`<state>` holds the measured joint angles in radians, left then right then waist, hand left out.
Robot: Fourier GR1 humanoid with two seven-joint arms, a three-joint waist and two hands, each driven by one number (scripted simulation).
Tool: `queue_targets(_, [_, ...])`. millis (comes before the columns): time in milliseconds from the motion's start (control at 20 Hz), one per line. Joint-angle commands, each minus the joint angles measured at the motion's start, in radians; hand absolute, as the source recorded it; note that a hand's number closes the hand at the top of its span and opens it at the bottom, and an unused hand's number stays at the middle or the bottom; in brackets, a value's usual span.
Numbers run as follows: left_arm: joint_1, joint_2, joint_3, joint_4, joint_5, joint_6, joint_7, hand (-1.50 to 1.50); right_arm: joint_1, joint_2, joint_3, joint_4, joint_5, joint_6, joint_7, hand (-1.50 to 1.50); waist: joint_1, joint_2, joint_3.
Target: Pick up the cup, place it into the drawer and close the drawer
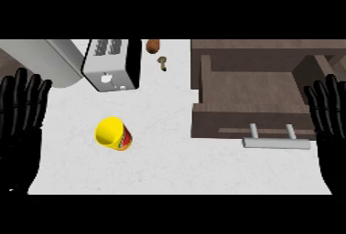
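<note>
Left hand (pixel 20 132): fingers (pixel 23 91) straight, slightly apart, pointing up, holding nothing, at the bench's left edge. Right hand (pixel 329 123): the same, fingers (pixel 331 96) straight and apart, at the right edge.

Cup (pixel 113 133): yellow, sits on the white bench (pixel 169 169) to the right of the left fingers, well apart from them, yellow inside showing. Nothing touches it.

Drawer (pixel 250 91): dark brown, pulled open, just left of the right fingers; grey handle (pixel 277 143) on its near front. Cup stands outside it, to its left.

Beyond the cup, farther from both hands: toaster (pixel 111 64).
</note>
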<state>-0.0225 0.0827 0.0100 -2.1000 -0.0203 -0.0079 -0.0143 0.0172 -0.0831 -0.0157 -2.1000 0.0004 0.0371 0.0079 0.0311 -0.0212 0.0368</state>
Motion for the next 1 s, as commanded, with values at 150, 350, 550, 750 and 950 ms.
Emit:
queue_targets(150, [0.102,0.048,-0.036,-0.095,0.149,-0.155,0.015,-1.5,-0.035,0.018,-0.017,0.015,0.007,-0.028,-0.023,-1.5,-0.021,0.019,-0.037])
queue_targets(350, [0.087,-0.036,-0.09,0.039,0.286,-0.156,0.102,-1.5,0.036,-0.033,0.021,-0.006,0.045,0.03,0.005,-1.5,-0.038,0.022,-0.038])
queue_targets(550, [0.104,0.016,0.009,0.096,0.398,-0.231,0.075,-1.5,-0.05,-0.046,-0.009,0.042,0.036,0.032,0.034,-1.5,-0.03,0.022,-0.037])
queue_targets(750, [0.073,-0.006,-0.013,0.099,0.382,-0.19,0.136,-1.5,-0.083,-0.081,-0.067,0.137,-0.011,0.086,-0.005,-1.5,-0.03,0.022,-0.037])
queue_targets(950, [0.179,0.037,0.079,0.238,0.377,-0.301,-0.041,-1.5,-0.126,-0.042,-0.014,0.112,0.06,0.031,0.044,-1.5,-0.025,0.022,-0.037])
